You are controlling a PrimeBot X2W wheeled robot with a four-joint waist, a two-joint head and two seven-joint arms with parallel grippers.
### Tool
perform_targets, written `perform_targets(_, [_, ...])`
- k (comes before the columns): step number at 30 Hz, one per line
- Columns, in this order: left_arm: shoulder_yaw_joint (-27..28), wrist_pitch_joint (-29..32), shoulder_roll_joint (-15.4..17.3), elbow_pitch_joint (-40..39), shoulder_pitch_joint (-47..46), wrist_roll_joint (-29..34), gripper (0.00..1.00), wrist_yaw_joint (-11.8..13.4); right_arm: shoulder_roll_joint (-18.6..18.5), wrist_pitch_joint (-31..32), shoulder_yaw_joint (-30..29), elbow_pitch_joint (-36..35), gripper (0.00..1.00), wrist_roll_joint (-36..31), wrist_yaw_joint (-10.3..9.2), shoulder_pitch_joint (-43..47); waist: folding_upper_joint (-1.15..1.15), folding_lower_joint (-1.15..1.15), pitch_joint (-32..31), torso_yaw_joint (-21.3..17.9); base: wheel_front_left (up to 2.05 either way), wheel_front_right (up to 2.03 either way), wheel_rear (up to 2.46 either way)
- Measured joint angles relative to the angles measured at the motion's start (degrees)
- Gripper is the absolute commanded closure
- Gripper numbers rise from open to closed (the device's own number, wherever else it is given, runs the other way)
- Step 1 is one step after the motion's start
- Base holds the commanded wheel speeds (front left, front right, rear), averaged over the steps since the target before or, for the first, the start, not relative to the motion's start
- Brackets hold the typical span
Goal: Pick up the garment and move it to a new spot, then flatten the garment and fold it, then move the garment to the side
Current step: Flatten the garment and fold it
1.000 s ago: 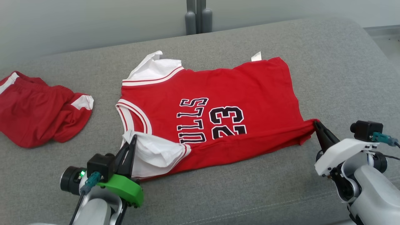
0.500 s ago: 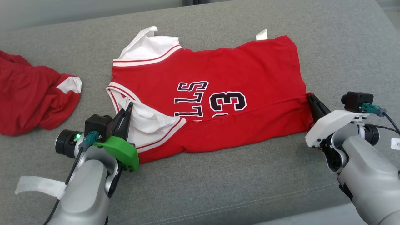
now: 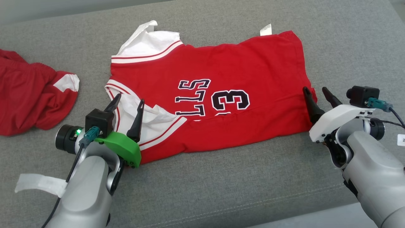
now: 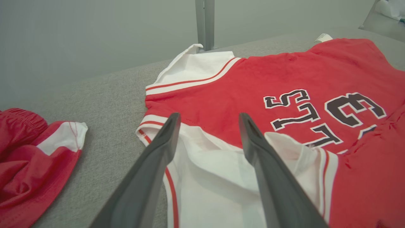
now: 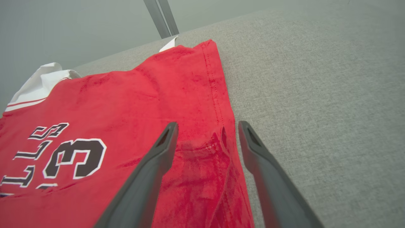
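Crumpled red shorts (image 3: 31, 95) lie at the left edge. The red jersey (image 3: 221, 66) reads "LLS 3". The left gripper (image 3: 130, 98) and right gripper (image 3: 314, 89) gape wide, holding nothing.

The red jersey (image 3: 227, 60) carries black, white-edged block letters (image 3: 192, 96) reading "LLS", turned sideways in the head view, with the start of the word hidden under the folded-over near edge of the cloth. Beside them stands a large digit "3" (image 3: 231, 99) in the same black with a white outline. A small white tag (image 3: 265, 30) at the jersey's far hem shows no legible print, and a white label (image 3: 401, 139) at the right edge of the head view seems to begin with "2", though it is cut off.
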Motion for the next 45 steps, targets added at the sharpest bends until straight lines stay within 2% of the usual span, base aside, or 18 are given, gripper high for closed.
perform_targets(4, [1.7, 0.0, -0.8, -3.6, 3.2, 1.2, 0.00, 0.3, -1.3, -0.1, -2.6, -3.2, 0.00, -1.6, 0.00, 2.2, 0.00, 0.00, -1.0, 0.2, 0.00, 0.00, 0.00])
perform_targets(10, [4.5, 0.0, -1.4, -9.4, 9.7, 3.2, 0.00, 1.2, -2.6, -0.1, -7.1, -7.7, 0.00, -8.2, 0.00, 7.6, 0.00, 0.00, -3.0, 0.8, 0.00, 0.00, 0.00])
perform_targets(16, [7.4, 0.0, -2.0, -14.5, 15.9, 4.8, 0.00, 2.2, -2.0, -0.1, -11.4, -11.5, 0.00, -12.5, 0.00, 12.8, 0.00, 0.00, -4.8, 1.1, 0.00, 0.00, 0.00])
perform_targets(22, [9.2, 0.0, -2.7, -16.6, 19.5, 6.3, 0.00, 2.4, -0.7, -0.1, -13.2, -12.9, 0.00, -16.1, 0.00, 16.2, 0.00, 0.00, -5.4, 1.4, 0.00, 0.00, 0.00])
perform_targets(45, [10.7, 0.0, -4.1, -9.6, 20.3, 9.3, 0.00, 1.9, 1.9, -0.1, -16.3, -7.3, 0.00, -25.8, 0.00, 15.4, 0.00, 0.00, -2.1, 2.4, 0.00, 0.00, 0.00])
